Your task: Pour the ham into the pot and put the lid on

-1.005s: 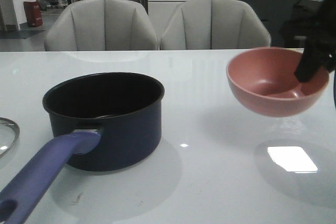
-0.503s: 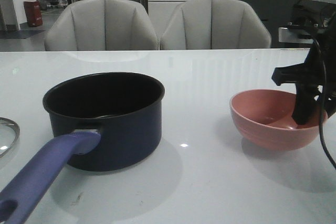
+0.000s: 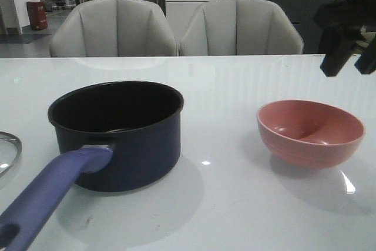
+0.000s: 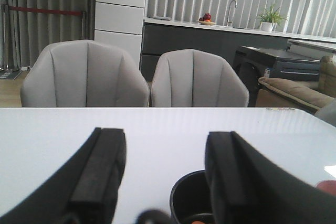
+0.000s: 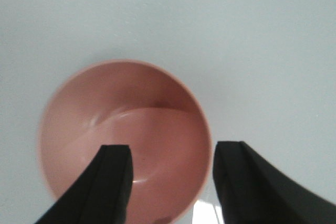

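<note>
Hovering spread above the pink bowl [image 3: 310,132], the right claw [image 5: 170,182] — navy pot [image 3: 117,133] upright, perhaps ham [image 4: 198,222] inside — left claw [image 4: 165,177] spread

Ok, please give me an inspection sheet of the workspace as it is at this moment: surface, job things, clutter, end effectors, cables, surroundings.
Surface: glossy white table, with light reflections.
Job things: dark navy round saucepan upright, long purple-blue handle toward the camera; steel-rimmed glass lid at the left edge, mostly out of frame; ham not clearly seen.
Clutter: pink round bowl upright on the table, empty.
End effectors: right end effector open above the bowl, holding nothing; left end effector open, empty.
Cables: nothing seen.
Surroundings: two grey upholstered chairs behind the table.
</note>
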You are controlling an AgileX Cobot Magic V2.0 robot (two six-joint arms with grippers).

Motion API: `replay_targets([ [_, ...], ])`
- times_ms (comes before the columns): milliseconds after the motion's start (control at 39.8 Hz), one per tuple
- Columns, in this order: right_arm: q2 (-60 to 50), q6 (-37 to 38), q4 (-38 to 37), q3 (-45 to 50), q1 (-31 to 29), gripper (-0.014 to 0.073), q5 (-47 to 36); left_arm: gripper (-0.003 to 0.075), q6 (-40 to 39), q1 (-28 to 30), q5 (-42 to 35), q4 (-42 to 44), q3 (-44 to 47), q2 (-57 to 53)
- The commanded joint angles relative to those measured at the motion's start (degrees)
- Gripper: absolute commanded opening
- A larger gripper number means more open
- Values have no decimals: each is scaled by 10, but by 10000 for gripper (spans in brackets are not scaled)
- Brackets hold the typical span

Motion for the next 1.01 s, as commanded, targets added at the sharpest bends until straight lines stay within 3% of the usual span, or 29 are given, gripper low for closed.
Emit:
replay_targets([
  [0,-94,-10,0,34,27,456,-74,393,-1,-5,-46,0,-16,4],
  [603,-563,-8,21,329,49,456,-269,393,-1,-5,-46,0,-16,4],
  [854,-705,-8,25,446,49,456,-345,393,-1,-5,-41,0,-16,4],
  [905,-712,-8,25,460,49,440,-350,393,-1,-5,-30,0,-16,4],
  [980,-712,-8,25,474,49,339,-360,394,-1,-5,-15,0,-16,4],
])
